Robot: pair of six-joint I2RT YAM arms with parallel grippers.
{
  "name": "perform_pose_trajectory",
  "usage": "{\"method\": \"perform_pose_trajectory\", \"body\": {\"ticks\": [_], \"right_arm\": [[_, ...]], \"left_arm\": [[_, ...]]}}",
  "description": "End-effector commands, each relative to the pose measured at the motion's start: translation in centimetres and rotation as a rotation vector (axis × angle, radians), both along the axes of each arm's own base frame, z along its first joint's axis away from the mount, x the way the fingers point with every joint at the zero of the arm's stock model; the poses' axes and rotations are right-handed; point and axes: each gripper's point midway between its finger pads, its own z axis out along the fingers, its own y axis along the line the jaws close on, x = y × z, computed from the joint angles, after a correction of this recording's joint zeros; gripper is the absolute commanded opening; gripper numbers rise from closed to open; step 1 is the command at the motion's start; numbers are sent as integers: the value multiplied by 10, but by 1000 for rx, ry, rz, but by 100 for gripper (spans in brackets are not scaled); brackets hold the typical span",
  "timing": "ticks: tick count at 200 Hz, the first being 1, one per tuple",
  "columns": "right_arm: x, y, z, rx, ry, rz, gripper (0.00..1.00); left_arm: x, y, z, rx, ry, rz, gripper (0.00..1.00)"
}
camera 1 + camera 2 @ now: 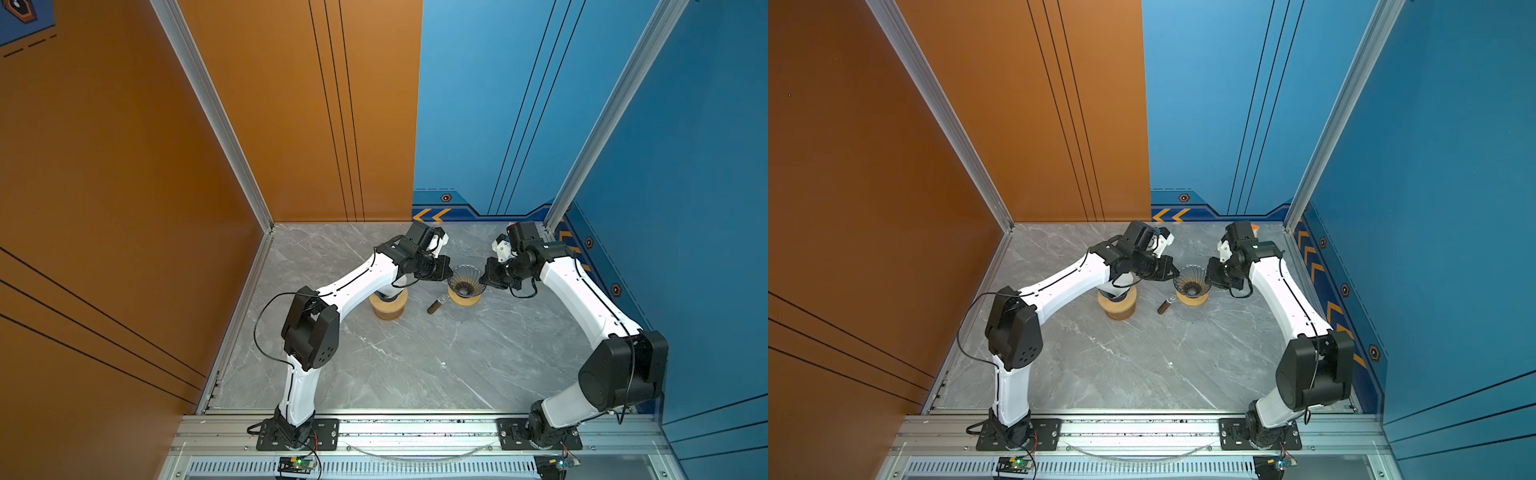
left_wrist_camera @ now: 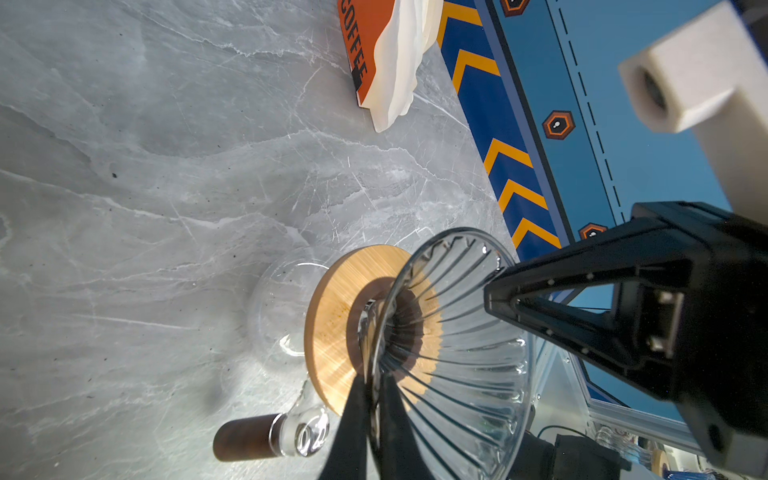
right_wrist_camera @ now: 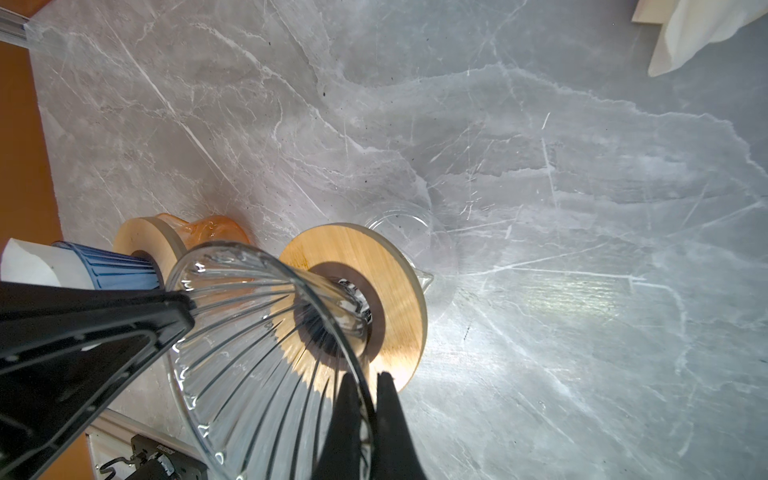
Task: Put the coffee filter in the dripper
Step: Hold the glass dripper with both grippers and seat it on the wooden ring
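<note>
Right, both claws are clamped on the glass dripper [image 1: 464, 279]: the left gripper [image 2: 374, 399] pinches its rim on one side, the right gripper [image 3: 365, 395] the opposite side. It sits upright on its wooden collar [image 2: 332, 324] atop the carafe [image 2: 282, 307]. The coffee filters [image 2: 401, 62] lie in their orange pack [image 2: 361, 41] by the blue wall [image 2: 623, 124], well apart from it

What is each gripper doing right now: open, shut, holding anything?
Left gripper: closed, pinching the rim of the glass dripper.
Right gripper: closed, pinching the opposite side of the same rim.
</note>
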Motion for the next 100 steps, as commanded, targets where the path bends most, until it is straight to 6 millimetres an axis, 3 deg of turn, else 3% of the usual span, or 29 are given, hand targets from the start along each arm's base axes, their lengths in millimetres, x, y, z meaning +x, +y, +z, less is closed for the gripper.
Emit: {"method": "perform_pose_trajectory", "body": {"ticks": [1, 46, 100], "right_arm": [[-25, -24, -62, -200, 216, -8, 1], [-24, -21, -64, -235, 186, 8, 1], [-9, -9, -45, -172, 33, 13, 0]], "left_arm": [[-33, 12, -74, 151, 163, -67, 2], [-34, 16, -80, 171, 162, -62, 1], [-33, 22, -82, 192, 114, -62, 0]]}}
